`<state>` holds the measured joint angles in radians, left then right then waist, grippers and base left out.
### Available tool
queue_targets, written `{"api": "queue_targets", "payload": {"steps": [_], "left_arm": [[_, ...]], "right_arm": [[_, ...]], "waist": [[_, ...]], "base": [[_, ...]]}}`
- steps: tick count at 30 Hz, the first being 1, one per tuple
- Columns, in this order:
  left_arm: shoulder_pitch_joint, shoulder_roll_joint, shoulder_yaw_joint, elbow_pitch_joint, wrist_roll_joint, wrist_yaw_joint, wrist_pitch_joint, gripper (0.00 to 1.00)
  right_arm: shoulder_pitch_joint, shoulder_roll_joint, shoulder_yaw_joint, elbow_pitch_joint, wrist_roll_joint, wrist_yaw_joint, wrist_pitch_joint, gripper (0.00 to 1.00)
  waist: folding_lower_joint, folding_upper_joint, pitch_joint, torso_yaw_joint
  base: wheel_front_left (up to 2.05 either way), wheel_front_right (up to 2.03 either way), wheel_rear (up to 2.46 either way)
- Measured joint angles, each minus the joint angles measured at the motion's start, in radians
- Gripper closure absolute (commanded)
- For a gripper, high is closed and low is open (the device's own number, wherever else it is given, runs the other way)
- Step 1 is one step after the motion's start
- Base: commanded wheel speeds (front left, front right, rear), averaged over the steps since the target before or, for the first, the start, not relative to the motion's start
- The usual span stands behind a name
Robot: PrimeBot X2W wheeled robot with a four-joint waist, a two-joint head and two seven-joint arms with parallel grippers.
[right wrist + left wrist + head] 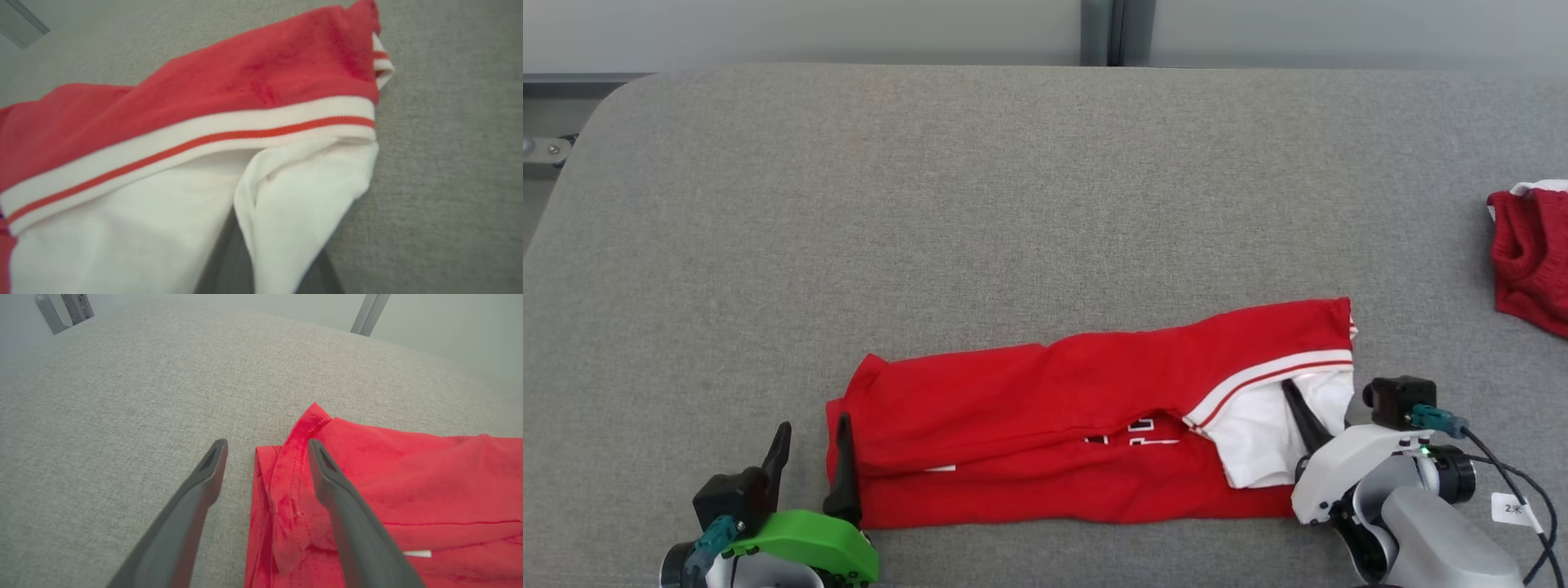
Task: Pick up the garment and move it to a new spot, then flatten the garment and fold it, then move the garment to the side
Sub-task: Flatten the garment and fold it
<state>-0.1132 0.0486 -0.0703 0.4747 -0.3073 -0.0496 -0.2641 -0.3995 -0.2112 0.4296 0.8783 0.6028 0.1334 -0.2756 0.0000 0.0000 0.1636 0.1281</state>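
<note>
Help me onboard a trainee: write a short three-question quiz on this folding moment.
1. True or false: the left gripper is shut on the garment.
2. The sleeve at the garment's right end is: A white, B blue, C black.
3. Fill in: in the head view, the second red cloth lies at the grey surface's ___ edge.

Key: 1 false, it is open, with one finger over the garment's end and one over bare surface; 2 A; 3 right.

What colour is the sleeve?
The sleeve is white; clearest in the right wrist view.
</note>
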Motion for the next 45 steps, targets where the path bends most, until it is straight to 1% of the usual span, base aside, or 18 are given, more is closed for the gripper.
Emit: {"api": "queue_targets", "payload": {"steps": [3, 8, 12, 14, 17, 22, 28, 33, 36, 37, 38, 39, 40, 41, 42, 43, 44, 45], "left_arm": [[0.000, 0.000, 0.002, -0.003, 0.000, 0.002, 0.000, 0.00], [0.003, 0.000, 0.003, -0.003, -0.001, 0.001, 0.000, 0.00], [0.007, 0.000, 0.002, -0.001, -0.002, 0.001, 0.000, 0.00], [0.010, 0.000, 0.001, 0.001, -0.002, 0.001, 0.000, 0.00], [0.016, 0.000, -0.001, 0.005, -0.004, 0.001, 0.000, 0.00], [0.022, 0.000, -0.010, 0.011, -0.007, 0.000, 0.000, 0.00], [0.021, 0.000, -0.058, 0.019, -0.018, -0.004, 0.000, 0.00], [0.016, 0.000, -0.123, 0.023, -0.044, -0.009, 0.000, 0.00], [0.011, 0.000, -0.161, 0.022, -0.065, -0.007, 0.000, 0.00], [0.011, 0.000, -0.161, 0.022, -0.065, -0.007, 0.000, 0.00], [0.005, 0.000, -0.188, 0.019, -0.077, -0.003, 0.000, 0.00], [0.004, 0.000, -0.202, 0.017, -0.081, -0.002, 0.000, 0.00], [0.004, 0.000, -0.202, 0.017, -0.081, -0.002, 0.000, 0.00], [0.001, 0.000, -0.225, 0.015, -0.089, 0.003, 0.000, 0.00], [0.001, 0.000, -0.232, 0.015, -0.093, 0.006, 0.000, 0.00], [0.001, 0.000, -0.239, 0.015, -0.098, 0.006, 0.000, 0.00], [0.001, 0.001, -0.244, 0.015, -0.099, 0.009, 0.000, 0.00], [0.001, 0.000, -0.246, 0.014, -0.106, 0.014, 0.000, 0.00]], "right_arm": [[0.000, -0.023, -0.058, -0.002, -0.009, 0.003, 0.006, 1.00], [0.016, -0.070, -0.191, -0.007, -0.060, -0.001, 0.010, 1.00], [0.046, -0.072, -0.263, -0.056, -0.112, -0.002, 0.012, 1.00], [0.056, -0.069, -0.267, -0.101, -0.140, -0.002, 0.013, 1.00], [0.074, -0.045, -0.214, -0.196, -0.166, -0.003, 0.013, 1.00], [0.089, -0.020, -0.020, -0.343, -0.146, -0.003, 0.013, 1.00], [0.053, -0.005, 0.183, -0.425, -0.094, -0.003, 0.042, 1.00], [-0.016, 0.027, 0.300, -0.398, -0.078, -0.003, 0.054, 1.00], [-0.061, 0.043, 0.337, -0.341, -0.073, -0.003, 0.055, 1.00], [-0.061, 0.043, 0.337, -0.341, -0.073, -0.003, 0.055, 1.00], [-0.086, 0.052, 0.354, -0.296, -0.068, -0.003, 0.054, 1.00], [-0.099, 0.058, 0.359, -0.273, -0.067, -0.003, 0.053, 1.00], [-0.099, 0.058, 0.359, -0.273, -0.067, -0.003, 0.053, 1.00], [-0.123, 0.075, 0.375, -0.229, -0.063, -0.003, 0.049, 1.00], [-0.137, 0.084, 0.382, -0.209, -0.061, -0.003, 0.044, 1.00], [-0.151, 0.093, 0.388, -0.190, -0.054, -0.003, 0.043, 0.80], [-0.164, 0.101, 0.394, -0.170, -0.049, -0.003, 0.040, 0.45], [-0.175, 0.108, 0.401, -0.154, -0.045, -0.003, 0.037, 0.00]], "waist": [[0.0000, 0.0000, -0.004, -0.002], [0.0000, 0.0000, -0.012, -0.009], [0.0000, 0.0000, -0.021, -0.019], [0.0000, 0.0000, -0.027, -0.023], [0.0000, 0.0000, -0.037, -0.032], [0.0000, 0.0000, -0.050, -0.046], [0.0000, 0.0000, -0.055, -0.030], [0.0000, 0.0000, -0.052, 0.022], [0.0000, 0.0000, -0.049, 0.067], [0.0000, 0.0000, -0.049, 0.067], [0.0000, 0.0000, -0.047, 0.101], [0.0000, 0.0000, -0.045, 0.119], [0.0000, 0.0000, -0.045, 0.119], [0.0000, 0.0000, -0.042, 0.155], [0.0000, 0.0000, -0.040, 0.173], [0.0000, 0.0000, -0.039, 0.191], [0.0000, 0.0000, -0.037, 0.208], [0.0000, 0.0000, -0.035, 0.224]], "base": [[0.00, 0.00, 0.00], [0.00, 0.00, 0.00], [0.00, 0.00, 0.00], [0.00, 0.00, 0.00], [0.00, 0.00, 0.00], [0.00, 0.00, 0.00], [0.00, 0.00, 0.00], [0.00, 0.00, 0.00], [0.00, 0.00, 0.00], [0.00, 0.00, 0.00], [0.00, 0.00, 0.00], [0.00, 0.00, 0.00], [0.00, 0.00, 0.00], [0.00, 0.00, 0.00], [0.00, 0.00, 0.00], [0.00, 0.00, 0.00], [0.00, 0.00, 0.00], [0.00, 0.00, 0.00]]}}
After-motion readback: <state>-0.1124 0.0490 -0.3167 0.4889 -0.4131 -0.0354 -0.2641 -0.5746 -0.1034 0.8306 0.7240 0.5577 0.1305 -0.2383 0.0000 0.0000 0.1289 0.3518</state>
